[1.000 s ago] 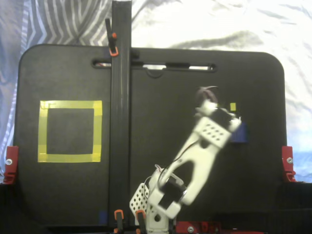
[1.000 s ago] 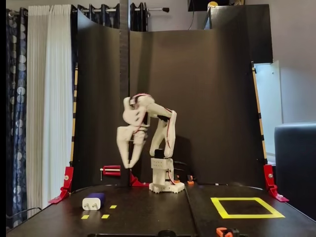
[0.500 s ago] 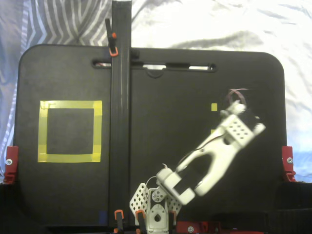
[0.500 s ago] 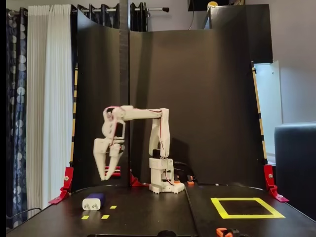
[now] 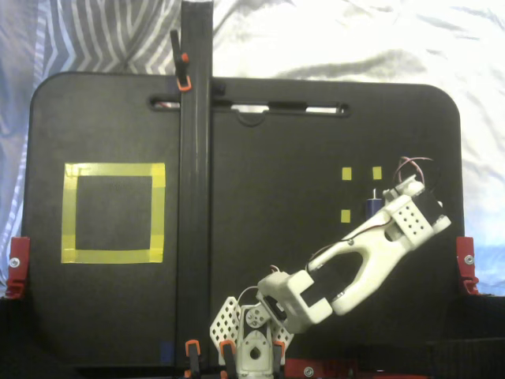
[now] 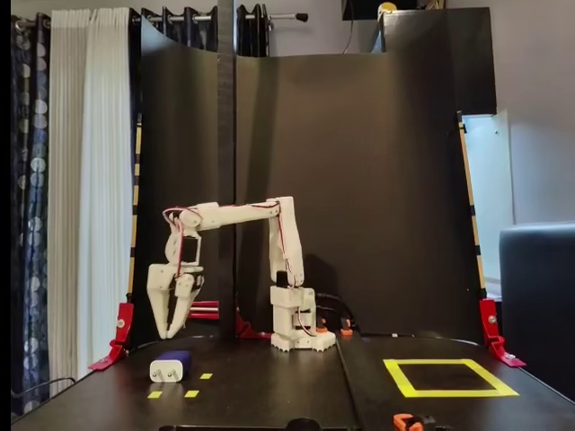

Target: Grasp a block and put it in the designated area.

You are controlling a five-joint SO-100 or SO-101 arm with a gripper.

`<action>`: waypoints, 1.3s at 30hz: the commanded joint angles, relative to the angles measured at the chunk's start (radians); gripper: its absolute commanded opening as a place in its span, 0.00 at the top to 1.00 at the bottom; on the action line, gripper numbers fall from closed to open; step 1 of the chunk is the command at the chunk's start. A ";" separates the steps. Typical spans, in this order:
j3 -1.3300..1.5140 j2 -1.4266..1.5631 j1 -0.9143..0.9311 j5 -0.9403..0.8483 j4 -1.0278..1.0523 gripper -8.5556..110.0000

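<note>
Dark blue with a white end face, the block (image 6: 171,367) lying flat on the black table (image 6: 269,386), in the left foreground of the front-facing fixed view, among small yellow tape squares (image 6: 190,393). White arm (image 6: 235,212) stretched out level from its base (image 6: 301,323), wrist bent down, gripper (image 6: 167,334) hanging tips-down just above the block and not touching it. Fingers (image 6: 158,314) closed together, nothing held between them. From the top-down fixed view, only a sliver of the block (image 5: 371,206) showing beside the perforated wrist housing (image 5: 412,218), the rest and the gripper tips hidden under the arm; three small yellow squares (image 5: 346,174) visible around that spot at the right of the board. Large yellow tape square (image 5: 114,212) well apart on the left side of the board in that view, on the far side of a tall black upright post (image 5: 195,181); the same yellow outline (image 6: 449,377) at the right foreground of the front-facing view, enclosing bare black surface. Red clamps (image 5: 16,265) at both side edges of the board.
</note>
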 commanded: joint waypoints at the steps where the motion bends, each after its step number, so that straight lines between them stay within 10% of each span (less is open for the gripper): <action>1: -0.037 0.003 0.008 -0.008 -0.008 0.92; 9: -0.035 -0.020 0.011 -0.015 -0.069 0.66; 39: -0.029 -0.209 0.006 -0.032 -0.181 0.63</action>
